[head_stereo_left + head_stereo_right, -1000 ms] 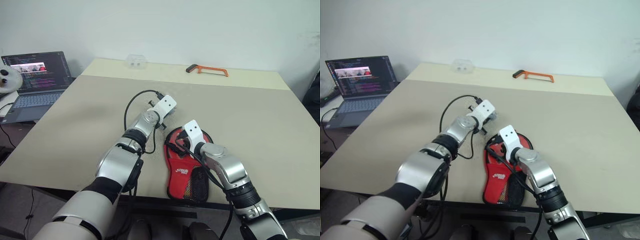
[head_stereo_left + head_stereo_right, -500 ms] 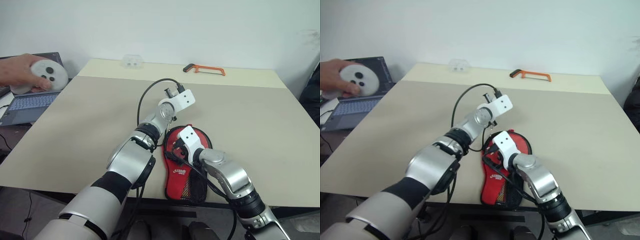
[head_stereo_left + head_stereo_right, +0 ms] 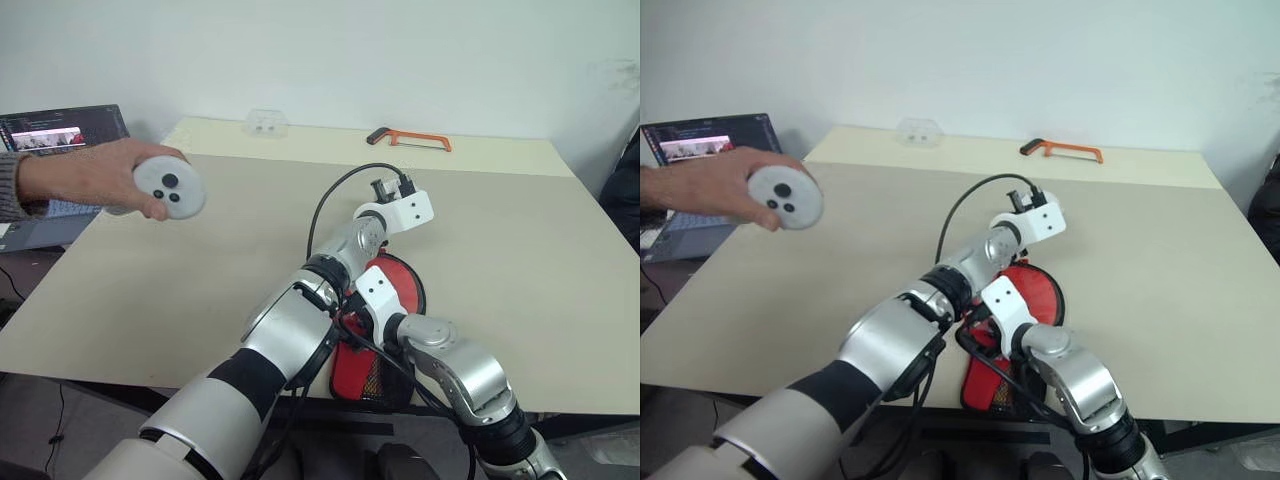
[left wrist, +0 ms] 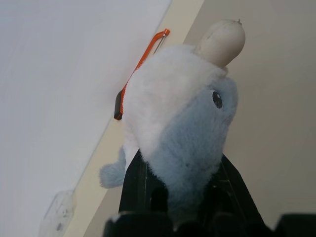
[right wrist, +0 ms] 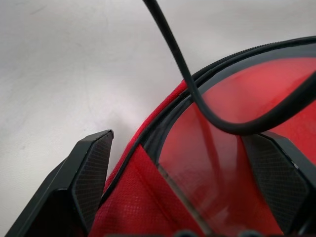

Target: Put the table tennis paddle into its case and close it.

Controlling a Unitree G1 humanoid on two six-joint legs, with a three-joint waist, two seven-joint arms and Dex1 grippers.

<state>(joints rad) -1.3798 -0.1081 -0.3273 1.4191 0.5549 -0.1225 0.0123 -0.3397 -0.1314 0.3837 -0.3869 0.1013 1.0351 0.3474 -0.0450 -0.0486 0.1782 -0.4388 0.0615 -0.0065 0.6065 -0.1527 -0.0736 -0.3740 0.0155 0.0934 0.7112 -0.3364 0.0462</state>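
With the red paddle-shaped zip case [image 3: 385,300] on the beige tabletop [image 3: 520,230], the left tool [image 4: 182,197] pinches a blue-white plush toy [image 4: 180,118] while the right tool [image 5: 187,182] is spread over the case rim; zipping likely comes next.

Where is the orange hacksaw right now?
In the left eye view the orange hacksaw lies at the table's far edge, right of centre, near the wall and to the right of a small clear container.

My two head views look forward and down over the same counter [image 3: 520,230]. My left wrist view faces the hacksaw [image 4: 143,59]; my right sits close over the case [image 5: 232,98].
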